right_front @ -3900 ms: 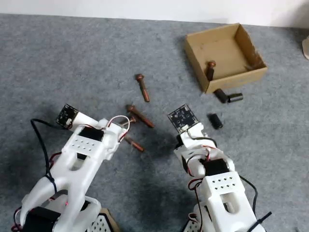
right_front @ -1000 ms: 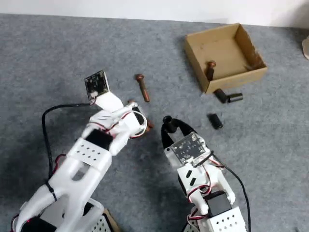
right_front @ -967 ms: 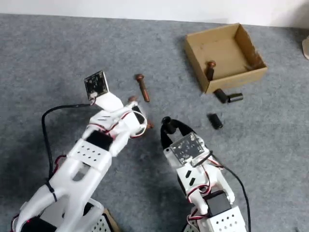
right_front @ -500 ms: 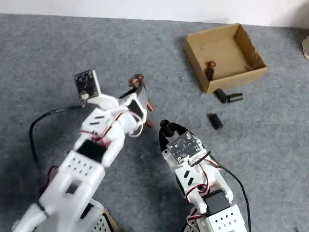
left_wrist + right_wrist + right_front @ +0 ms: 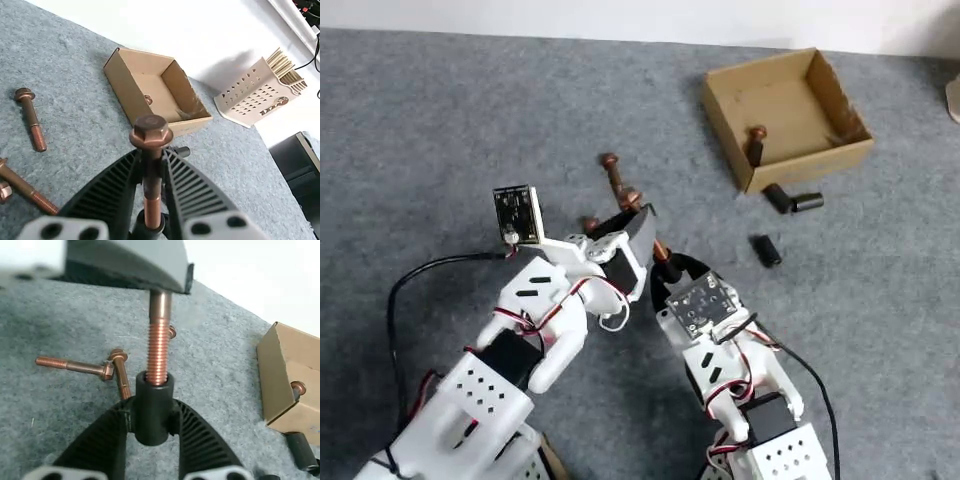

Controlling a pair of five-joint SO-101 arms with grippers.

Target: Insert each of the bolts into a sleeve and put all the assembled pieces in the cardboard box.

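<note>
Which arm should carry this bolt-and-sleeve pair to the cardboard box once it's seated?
Probably right. The right claw grips the black cylindrical sleeve that the copper bolt stands in, and sits nearer the brown cardboard box than the left claw.

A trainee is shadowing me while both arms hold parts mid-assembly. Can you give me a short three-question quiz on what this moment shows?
1. True or false: the left gripper grips the bolt by its shank, with the head pointing away from the threaded end's target.
2. The bolt's threaded end is: A) hanging free in the air; B) entering the sleeve held in the right gripper; C) touching another bolt.
3. How many loose sleeves lie on the table outside the cardboard box?

Key: 1 true; 2 B; 3 three.
</note>
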